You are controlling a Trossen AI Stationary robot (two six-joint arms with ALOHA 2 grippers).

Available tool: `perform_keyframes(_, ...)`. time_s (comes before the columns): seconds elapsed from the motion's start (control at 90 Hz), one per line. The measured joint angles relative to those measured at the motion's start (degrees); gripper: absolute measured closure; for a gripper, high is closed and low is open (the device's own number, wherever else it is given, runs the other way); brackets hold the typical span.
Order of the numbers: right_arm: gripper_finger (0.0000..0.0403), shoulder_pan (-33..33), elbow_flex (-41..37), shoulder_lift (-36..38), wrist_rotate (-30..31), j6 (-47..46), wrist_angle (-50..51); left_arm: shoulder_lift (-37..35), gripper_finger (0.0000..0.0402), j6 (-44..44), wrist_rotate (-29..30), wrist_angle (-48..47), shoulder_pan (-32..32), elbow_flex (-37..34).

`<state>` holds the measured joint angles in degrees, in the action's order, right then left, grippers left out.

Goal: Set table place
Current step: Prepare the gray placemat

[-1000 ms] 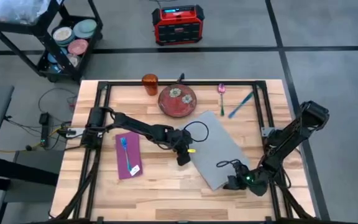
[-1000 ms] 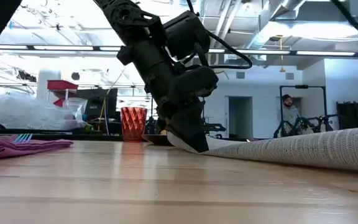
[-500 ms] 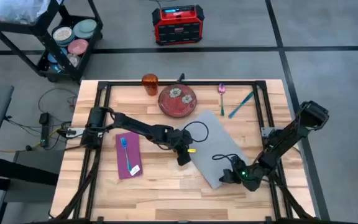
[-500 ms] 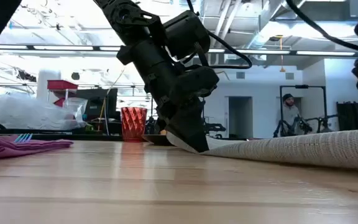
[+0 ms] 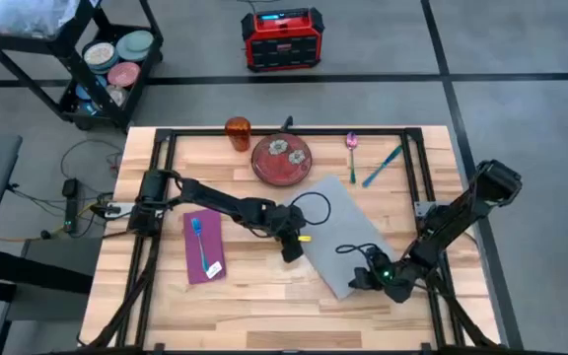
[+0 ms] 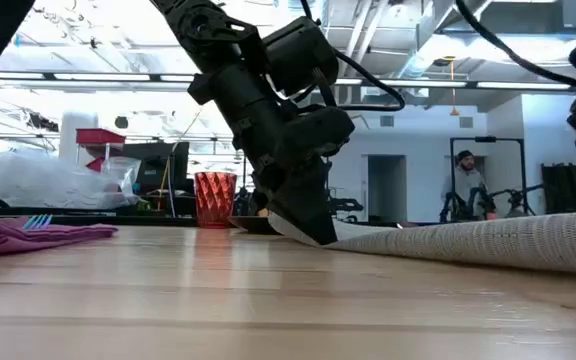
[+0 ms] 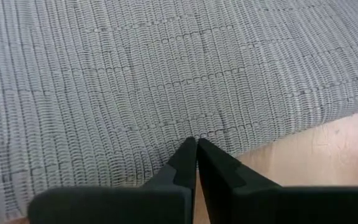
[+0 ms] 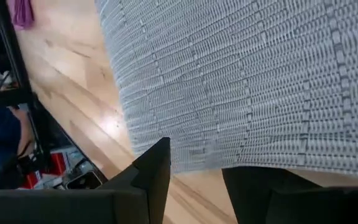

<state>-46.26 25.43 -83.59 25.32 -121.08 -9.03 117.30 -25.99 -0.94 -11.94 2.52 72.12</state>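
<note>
Table [image 5: 264, 296]: light wood planks on a black frame, fills the middle of the high view.
Placemat [image 5: 348, 232]: grey woven mat, lying skewed right of centre in the high view, its upper corner just beside the plate.
Left gripper [image 5: 292, 248]: at the placemat's left edge, centre of the high view. Fingers pressed together on that edge (left wrist view shows the two tips meeting right at the mat's border), and the low view shows the corner lifted off the wood.
Right gripper [image 5: 361, 281]: lower right of the high view, at the mat's lower corner. Fingers spread apart in the right wrist view, with the mat edge between them, not clamped.
Plate [image 5: 281, 159]: red, patterned, upper centre of the high view.
Cup [image 5: 238, 132]: orange, upper left of the plate, near the table's far edge.
Napkin [image 5: 202, 247]: purple, left of centre, with the blue utensil [image 5: 199, 244] lying on it.
Pink utensil [image 5: 351, 148]: upper right of the plate.
Teal utensil [image 5: 383, 165]: right of the pink one, angled.
Background: a person [image 6: 465, 186] stands far off at the right of the low view (nowhere near the table).
</note>
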Motion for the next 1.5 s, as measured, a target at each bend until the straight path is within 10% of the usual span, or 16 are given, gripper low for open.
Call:
perform_keyframes(0.333, 0.0393, 1.5, 0.0, 0.0, -1.2, 1.7, 2.4, 0.0, 0.0401, -0.9, 0.0, 1.0, 0.0, -0.1)
perform_keyframes(0.733, 0.0403, 3.9, 16.5, 3.8, 1.7, 12.7, 32.0, -4.2, 0.0401, -5.8, -3.4, -2.9, 2.0, 3.1)
perform_keyframes(0.989, 0.0403, 7.7, 21.6, 3.7, -5.8, 24.5, 42.8, -14.7, 0.0401, -3.7, -6.0, -22.2, 2.0, 14.8)
perform_keyframes(1.5, 0.0403, 13.9, 41.8, -3.1, -11.9, 68.0, 63.8, -32.2, 0.0401, -0.3, 17.5, -42.8, 1.0, 31.3)
